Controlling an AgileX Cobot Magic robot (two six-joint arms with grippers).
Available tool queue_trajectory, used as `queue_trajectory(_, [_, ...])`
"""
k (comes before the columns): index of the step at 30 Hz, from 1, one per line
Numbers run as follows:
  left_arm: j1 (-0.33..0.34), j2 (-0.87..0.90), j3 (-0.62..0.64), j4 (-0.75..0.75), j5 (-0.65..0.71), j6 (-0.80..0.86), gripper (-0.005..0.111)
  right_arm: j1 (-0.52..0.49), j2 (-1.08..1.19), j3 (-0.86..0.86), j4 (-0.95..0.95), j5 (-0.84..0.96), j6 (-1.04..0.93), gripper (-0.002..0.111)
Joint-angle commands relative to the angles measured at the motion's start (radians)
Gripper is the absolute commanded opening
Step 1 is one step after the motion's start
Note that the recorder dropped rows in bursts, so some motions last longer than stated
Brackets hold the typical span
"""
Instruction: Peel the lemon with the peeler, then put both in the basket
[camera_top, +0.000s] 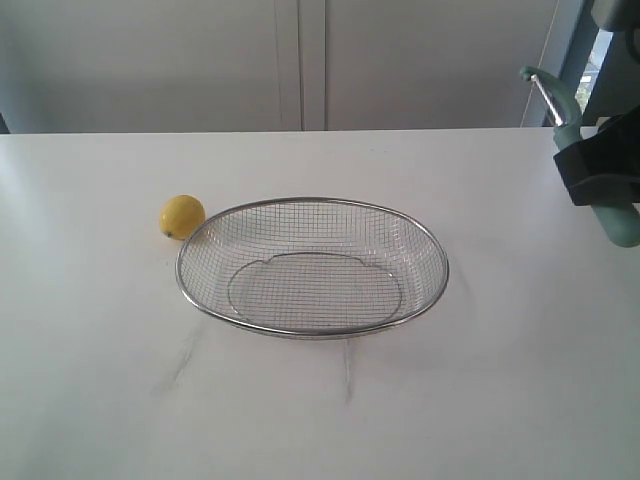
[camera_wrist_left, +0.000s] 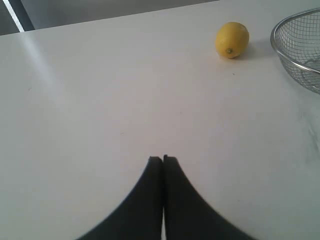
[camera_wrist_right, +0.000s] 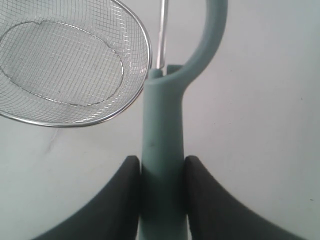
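You had a bright yellow lemon (camera_top: 182, 216) just beside the basket (camera_top: 300, 205), whose silver wire made a fine square grid. Your peeler (camera_wrist_right: 162, 125) had a pale teal-green handle, the right gripper (camera_wrist_right: 161, 167) was black, and the table (camera_top: 100, 350) plain white.

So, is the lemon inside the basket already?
No, the lemon sits on the table outside the basket, by its rim.
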Motion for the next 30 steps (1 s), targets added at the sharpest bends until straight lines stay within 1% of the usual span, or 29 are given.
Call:
queue_trajectory(1, [0.003,-0.005,0.003,-0.002,0.004,-0.003,0.0,-0.002,-0.008,-0.001,0.001,-0.005,-0.003,0.0])
queue_trajectory(13, [0.003,-0.005,0.003,-0.002,0.004,-0.003,0.0,-0.002,-0.008,-0.001,0.001,-0.005,-0.003,0.0])
queue_trajectory(18, [0.003,-0.005,0.003,-0.004,-0.126,-0.012,0.0,-0.002,-0.008,-0.001,0.001,-0.005,-0.003,0.0])
queue_trajectory(21, [0.003,-0.005,0.003,-0.004,-0.285,-0.008,0.0,-0.002,-0.008,-0.001,0.001,-0.005,-0.003,0.0])
queue_trajectory(23, [0.003,-0.005,0.003,-0.004,-0.31,-0.005,0.0,-0.002,-0.008,-0.001,0.001,-0.005,-0.003,0.0])
queue_trajectory(30, [0.003,-0.005,0.003,-0.004,-0.288,-0.006,0.0,-0.002,-0.008,-0.001,0.001,-0.005,-0.003,0.0])
